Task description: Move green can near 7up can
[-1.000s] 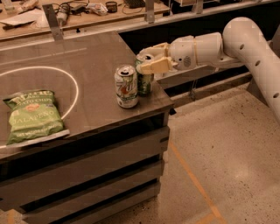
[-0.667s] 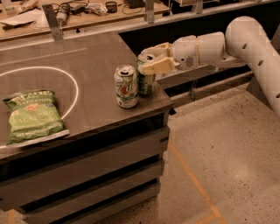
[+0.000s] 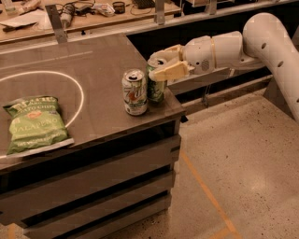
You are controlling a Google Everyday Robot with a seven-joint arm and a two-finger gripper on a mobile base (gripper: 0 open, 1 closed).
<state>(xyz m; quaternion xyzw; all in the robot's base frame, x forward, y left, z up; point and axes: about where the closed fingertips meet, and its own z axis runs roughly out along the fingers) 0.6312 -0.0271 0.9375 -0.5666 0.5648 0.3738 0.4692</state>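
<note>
The dark green can (image 3: 156,87) stands upright near the table's right front corner. The 7up can (image 3: 134,92), white with green lettering, stands just left of it, almost touching. My gripper (image 3: 164,62) reaches in from the right at the height of the green can's top. Its cream fingers (image 3: 171,72) lie on either side of the can's upper part, slightly spread, and the can rests on the table.
A green jalapeño chip bag (image 3: 35,122) lies at the table's left front, by a white circle painted on the dark tabletop (image 3: 93,65). The table's right edge runs just past the green can. A cluttered bench (image 3: 84,11) stands behind. Open floor (image 3: 233,158) lies to the right.
My gripper and arm have drifted slightly to the right. The green can has shifted slightly with them, and the 7up can has stayed where it was.
</note>
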